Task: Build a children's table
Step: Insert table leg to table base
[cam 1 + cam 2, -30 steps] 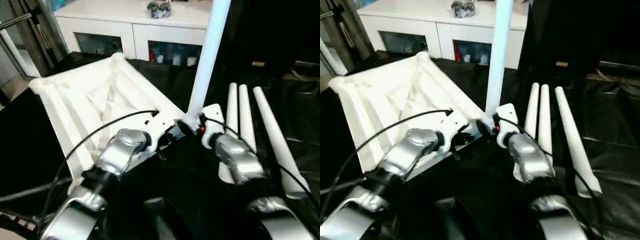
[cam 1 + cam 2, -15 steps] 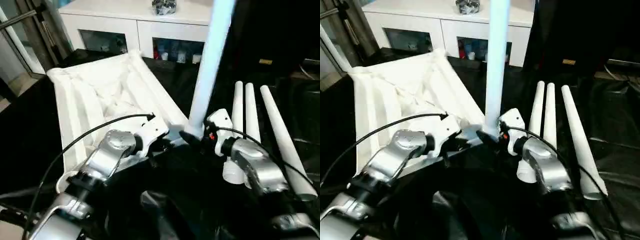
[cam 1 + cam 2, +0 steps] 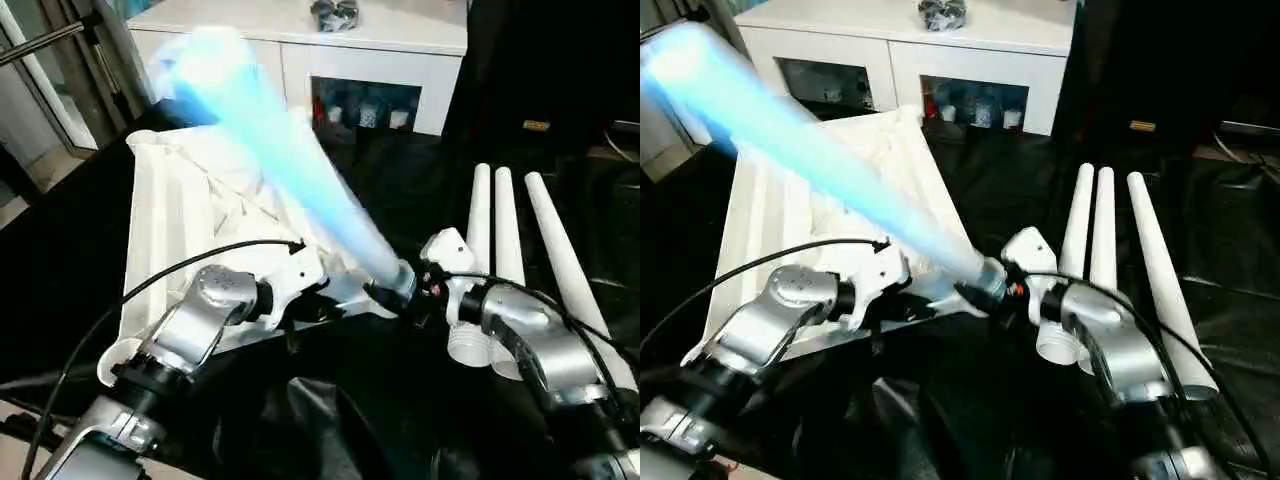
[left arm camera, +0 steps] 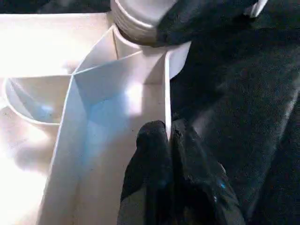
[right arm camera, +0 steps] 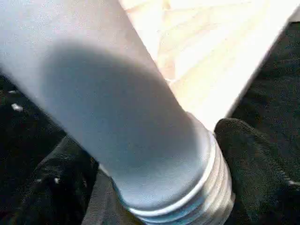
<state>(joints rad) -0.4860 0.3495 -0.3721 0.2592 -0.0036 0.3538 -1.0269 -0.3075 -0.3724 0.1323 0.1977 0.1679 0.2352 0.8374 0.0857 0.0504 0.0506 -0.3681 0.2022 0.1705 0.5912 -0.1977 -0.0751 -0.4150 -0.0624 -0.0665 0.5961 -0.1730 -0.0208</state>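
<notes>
The left gripper (image 4: pixel 169 140) pinched the tabletop's (image 3: pixel 175 215) rim shut while the wide-spread right gripper (image 3: pixel 400 290) clasped the tilted leg's (image 3: pixel 290 160) threaded end, which next needed standing upright into the corner socket (image 4: pixel 176 58).

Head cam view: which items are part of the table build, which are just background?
Job:
- tabletop, underside up, rim pinched by left tool
- leg in right tool, tilted over the tabletop
- three spare legs lying side by side

Background:
- white cabinet
- black cover
</notes>
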